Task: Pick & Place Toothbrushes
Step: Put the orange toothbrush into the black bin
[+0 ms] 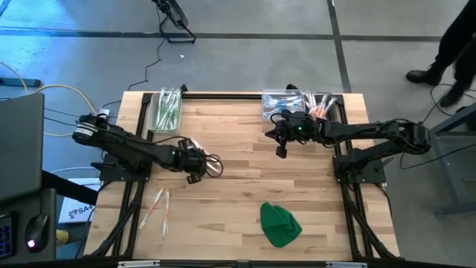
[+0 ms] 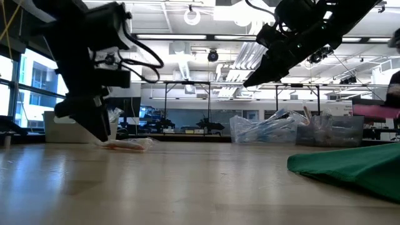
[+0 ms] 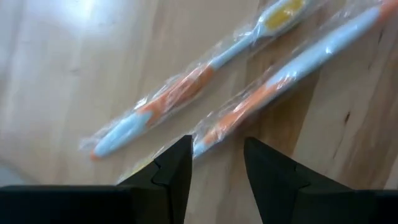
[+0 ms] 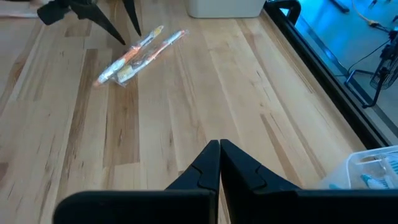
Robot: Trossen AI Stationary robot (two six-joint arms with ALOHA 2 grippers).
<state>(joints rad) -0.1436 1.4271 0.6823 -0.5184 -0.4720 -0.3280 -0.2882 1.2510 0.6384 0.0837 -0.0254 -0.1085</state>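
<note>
The left gripper (image 3: 216,163) hangs with its dark jaws parted and nothing between them, low over the pale wooden table (image 1: 245,171) left of its middle. Just past the tips lie two wrapped toothbrushes, pale blue with orange grips in clear crinkled film (image 3: 249,93), side by side and flat on the wood. In the high view this pair (image 1: 162,208) lies left of the table's middle, partly hidden under the left gripper (image 1: 195,173); the right wrist view shows the same pair (image 4: 140,53) beside that gripper's dark fingers. In the low view the left gripper (image 2: 94,125) reaches down almost to the table top beside the wrapped pair (image 2: 128,144); whether a tip touches the film is hard to say from here.

The right gripper (image 4: 219,163) has its jaws pressed together and holds nothing. It hovers above the far middle of the table, in the high view (image 1: 282,149) just nearer than a clear rectangular plastic bin of blue and pink toothbrushes (image 1: 297,103) at the far right. A second clear rectangular bin holding green toothbrushes (image 1: 166,110) stands at the far left. A crumpled green cloth (image 1: 280,223) lies at the near right, well apart from both grippers.
</note>
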